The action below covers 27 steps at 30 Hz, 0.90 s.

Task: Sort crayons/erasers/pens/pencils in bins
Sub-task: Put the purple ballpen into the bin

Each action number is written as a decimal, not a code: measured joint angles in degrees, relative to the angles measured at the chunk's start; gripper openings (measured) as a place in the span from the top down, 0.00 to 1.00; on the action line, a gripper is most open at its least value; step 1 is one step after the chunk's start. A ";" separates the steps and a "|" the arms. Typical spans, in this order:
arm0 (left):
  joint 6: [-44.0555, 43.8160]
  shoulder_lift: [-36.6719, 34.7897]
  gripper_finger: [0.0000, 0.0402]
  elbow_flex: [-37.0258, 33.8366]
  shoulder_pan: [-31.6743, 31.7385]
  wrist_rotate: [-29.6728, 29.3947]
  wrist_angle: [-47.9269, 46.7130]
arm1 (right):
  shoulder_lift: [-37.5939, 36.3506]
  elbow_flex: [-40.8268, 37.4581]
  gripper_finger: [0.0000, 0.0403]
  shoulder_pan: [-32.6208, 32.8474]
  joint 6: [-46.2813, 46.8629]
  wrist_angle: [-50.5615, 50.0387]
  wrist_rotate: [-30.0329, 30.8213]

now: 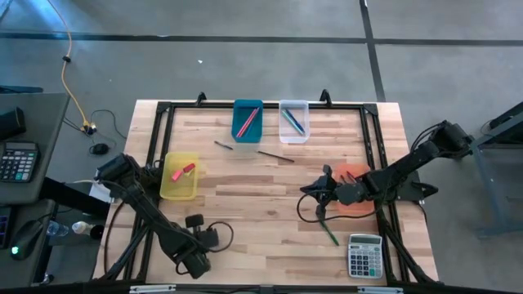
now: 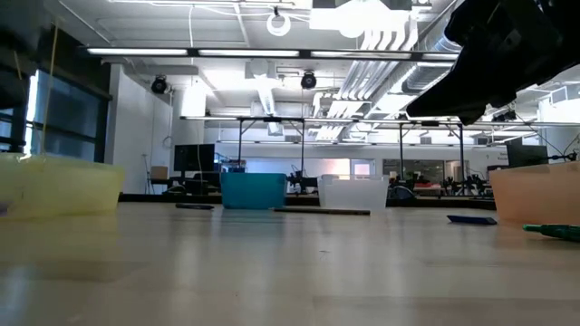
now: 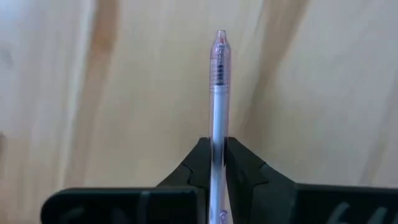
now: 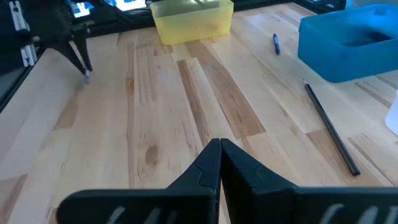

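Your left gripper (image 3: 217, 163) pinches a clear pen (image 3: 219, 93) low over the table (image 1: 270, 188) near its front edge, gripped off-centre, so it may pivot or slip before reaching the bins (image 1: 247, 120).

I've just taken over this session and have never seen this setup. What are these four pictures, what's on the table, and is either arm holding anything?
Two dark robot arms work a wooden table. One camera looks straight down, one sits at tabletop level, one rides on each wrist.

On the table: a yellow bin, teal bin, clear bin, orange bin, loose pens and pencils, and a calculator.

The left gripper, near the front edge, is shut on a clear pen. The right gripper, beside the orange bin, is shut and empty.
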 joint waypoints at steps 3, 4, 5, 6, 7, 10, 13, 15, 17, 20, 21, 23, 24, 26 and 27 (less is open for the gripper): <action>1.02 -2.06 0.97 -0.39 0.01 -3.82 0.41 | 0.00 0.00 1.00 0.00 0.05 -0.03 0.00; 1.37 -2.68 0.97 -0.75 -0.01 -5.19 0.37 | 0.00 0.00 1.00 0.00 0.21 -0.02 0.00; 1.64 -3.26 0.97 -1.10 -0.05 -6.73 1.10 | 0.00 0.00 1.00 0.00 0.53 -0.01 0.00; 2.15 -3.95 0.97 -1.53 0.08 -8.20 2.02 | 0.00 0.00 1.00 0.00 0.61 -0.03 -0.01; 3.20 -4.76 0.97 -1.99 0.33 -9.67 2.75 | 0.00 0.00 1.00 0.00 0.60 -0.03 -0.08; 7.52 -6.44 0.98 -2.72 1.79 -13.64 5.84 | 0.00 0.00 1.00 0.00 0.06 0.12 -0.84; 14.36 -8.33 0.98 -4.18 4.33 -15.12 12.29 | 0.00 0.00 1.00 0.02 -0.27 0.80 -0.90; 19.74 -9.84 0.98 -6.15 6.53 -15.10 17.89 | 0.16 0.01 1.00 0.01 -1.62 2.00 -0.87; 25.61 -10.66 0.98 -8.13 9.17 -14.96 25.65 | 0.44 0.04 1.00 0.00 -3.51 3.19 -0.92; 35.10 -11.78 0.98 -11.84 13.42 -13.74 39.15 | 1.65 0.11 1.00 0.00 -6.36 6.31 -0.85; 38.24 -11.92 0.98 -13.13 14.97 -12.47 44.47 | 2.05 0.04 1.00 0.00 -7.25 7.10 -0.80; 43.46 -12.03 0.98 -15.70 18.32 -8.66 54.62 | 3.88 0.11 1.00 -0.22 -8.17 10.69 -0.92; 45.33 -12.03 0.98 -16.71 20.01 -6.50 59.21 | 4.37 0.04 1.00 -0.36 -8.57 11.21 -0.94; 47.54 -12.03 0.98 -18.43 23.49 -2.69 67.92 | 6.54 0.04 1.00 -0.47 -9.80 16.17 -1.18; 48.25 -12.03 0.98 -19.08 25.10 -1.23 71.74 | 7.34 0.04 1.00 -0.50 -10.79 17.60 -1.11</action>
